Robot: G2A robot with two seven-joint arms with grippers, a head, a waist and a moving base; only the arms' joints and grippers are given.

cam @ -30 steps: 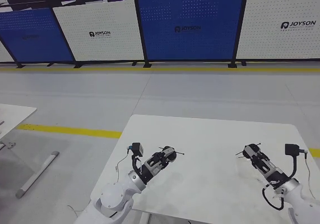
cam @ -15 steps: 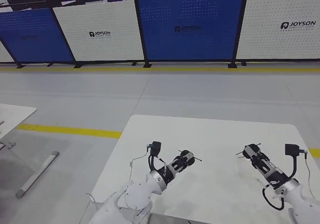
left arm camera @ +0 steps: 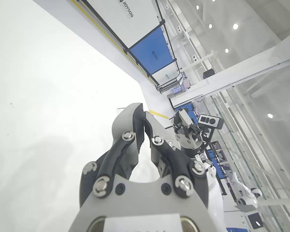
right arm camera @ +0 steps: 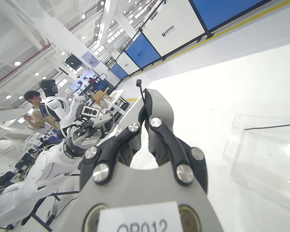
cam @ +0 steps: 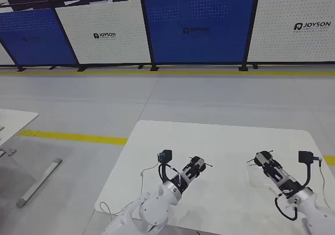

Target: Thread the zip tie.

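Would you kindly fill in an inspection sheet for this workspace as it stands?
Surface: white table, tiny dark specks.
Job's things: zip tie pinched in right hand, head protruding; thin black strip pokes from left hand.
Clutter: clear tray near right arm, black tie in it.
Hands: both shut, apart, above the table.
Cables: thin lead by left arm; black lead by right arm.
Surroundings: blue and white panels, yellow floor line.
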